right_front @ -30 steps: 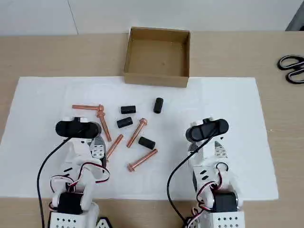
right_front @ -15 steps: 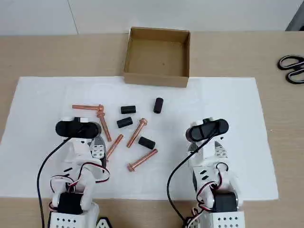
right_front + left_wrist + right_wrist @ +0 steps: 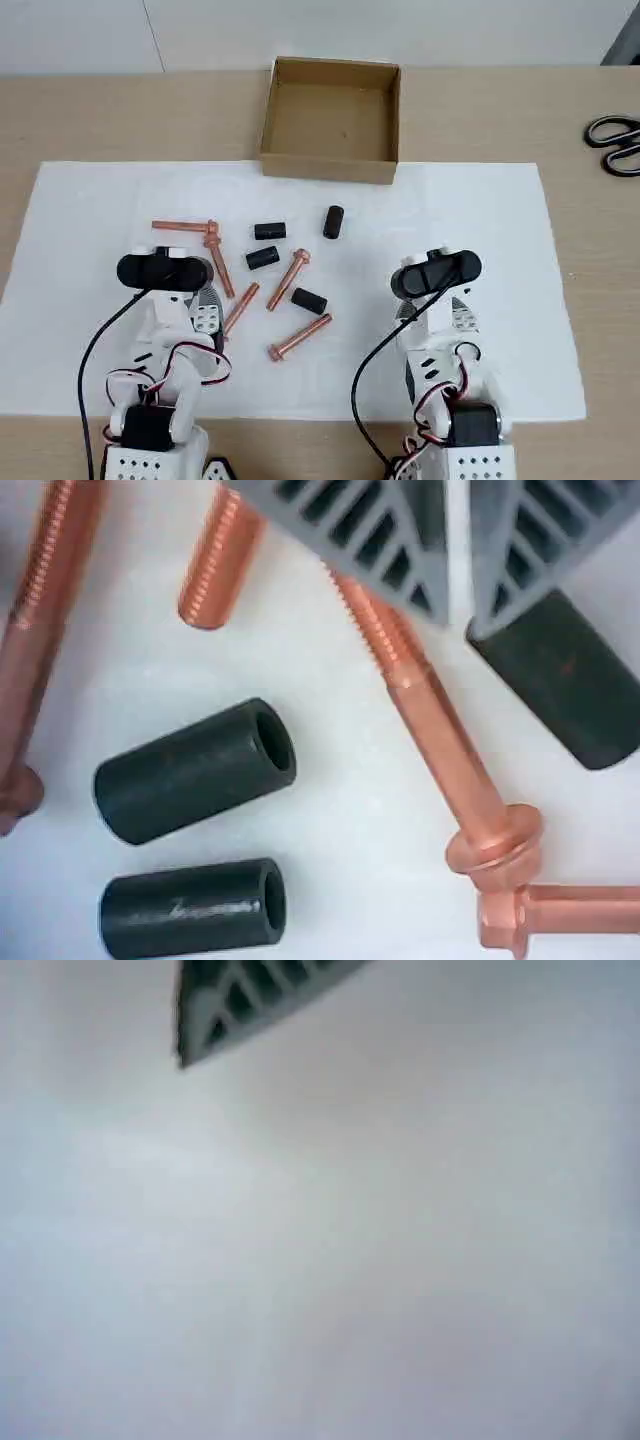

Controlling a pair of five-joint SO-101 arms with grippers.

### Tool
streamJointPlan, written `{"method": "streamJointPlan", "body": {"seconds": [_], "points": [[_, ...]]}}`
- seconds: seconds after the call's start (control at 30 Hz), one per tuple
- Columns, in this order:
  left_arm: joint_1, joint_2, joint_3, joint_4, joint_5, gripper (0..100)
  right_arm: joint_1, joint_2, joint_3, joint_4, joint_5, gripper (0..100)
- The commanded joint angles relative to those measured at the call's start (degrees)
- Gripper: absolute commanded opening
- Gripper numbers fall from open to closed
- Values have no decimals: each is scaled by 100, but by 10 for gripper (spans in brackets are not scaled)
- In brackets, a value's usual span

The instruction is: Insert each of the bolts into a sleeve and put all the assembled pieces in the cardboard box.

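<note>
Several copper bolts, such as one (image 3: 299, 337) and another (image 3: 183, 226), lie loose on the white paper with several black sleeves like this one (image 3: 308, 299). The cardboard box (image 3: 331, 162) stands empty at the back. My left gripper (image 3: 457, 625) hovers shut and empty just over a bolt (image 3: 440, 740), with a sleeve (image 3: 565, 680) beside one fingertip and two more sleeves (image 3: 195, 770) (image 3: 190, 908) lying apart from it. From above, the left gripper (image 3: 197, 300) sits at the left edge of the parts. My right gripper (image 3: 437, 300) hangs low over bare paper, to the right of the parts.
The white paper sheet (image 3: 500, 220) covers the middle of the wooden table. Black scissors (image 3: 615, 145) lie at the far right edge. Bare paper stretches between the right arm and the box.
</note>
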Motion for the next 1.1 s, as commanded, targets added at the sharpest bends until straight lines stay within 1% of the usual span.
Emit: {"method": "streamJointPlan", "body": {"seconds": [0.0,0.53,0.73,0.83,0.97,1.07], "points": [[-18,-53,-101,9,-9,7,40,-57,9,-22,-18,144],[-18,-53,-101,9,-9,7,40,-57,9,-22,-26,144],[-18,-53,-101,9,-9,7,145,-57,-26,22,-9,144],[-18,-53,-101,9,-9,7,66,-57,-290,40,-18,144],[-18,-53,-101,9,-9,7,-215,-48,-1011,391,-18,144],[-18,-53,-101,9,-9,7,-330,-4,-1248,514,158,144]]}}
